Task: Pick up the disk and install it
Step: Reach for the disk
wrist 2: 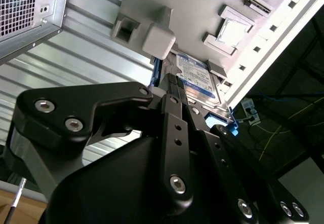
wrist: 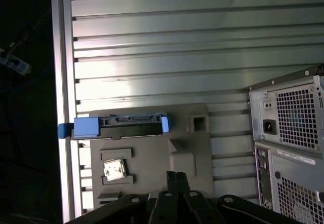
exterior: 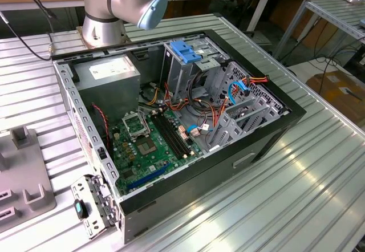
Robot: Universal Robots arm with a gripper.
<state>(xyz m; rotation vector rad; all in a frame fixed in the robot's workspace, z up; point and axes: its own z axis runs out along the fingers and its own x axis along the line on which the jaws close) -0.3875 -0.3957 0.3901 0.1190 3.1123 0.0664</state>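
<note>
Blue-railed disk (wrist: 129, 124), unpicked, in grey fixture (exterior: 28, 175) at case's (exterior: 256, 145) nine o'clock (exterior view); fingers (wrist: 172, 180) closed, empty; installation outstanding.

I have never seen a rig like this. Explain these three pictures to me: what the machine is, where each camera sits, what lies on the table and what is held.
The machine is a single robot arm standing on a ribbed metal table. The exterior view comes from a camera off the arm. It shows an open computer case lying on the table, with a grey tray beside it at the exterior view's left. The two wrist views come from cameras riding on the arm, looking past its black gripper. In both wrist views the disk, a grey hard drive with blue rails, stands on edge in the grey tray. The gripper is close to the disk but does not seem to hold it yet.
</note>
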